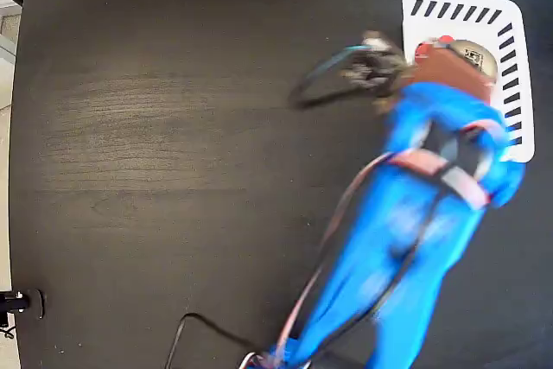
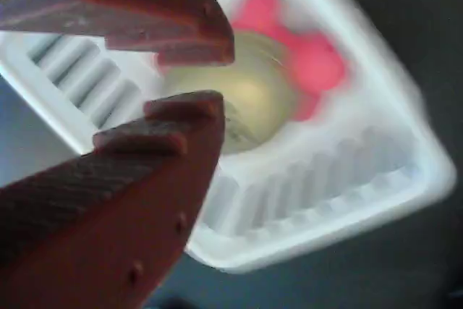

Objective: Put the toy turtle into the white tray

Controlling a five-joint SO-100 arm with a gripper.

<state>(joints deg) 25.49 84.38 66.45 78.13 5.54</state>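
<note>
From the fixed view, the toy turtle (image 1: pixel 471 56) lies inside the white tray (image 1: pixel 456 4), partly hidden by the blue arm (image 1: pixel 415 222).

In the wrist view, blurred, the gripper (image 2: pixel 192 77) hangs above the turtle (image 2: pixel 253 95), fingers (image 2: pixel 166 142) slightly parted, holding nothing. Its shell is shiny beige, its legs coral.

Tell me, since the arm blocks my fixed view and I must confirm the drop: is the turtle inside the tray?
Observer: Yes. In the wrist view the toy turtle lies on the floor of the white tray, within its rim.
Operator: Is the gripper clamped on it?
Observer: No. The gripper shows a narrow gap between its fingertips, and the toy turtle sits beyond them, not between.
</note>
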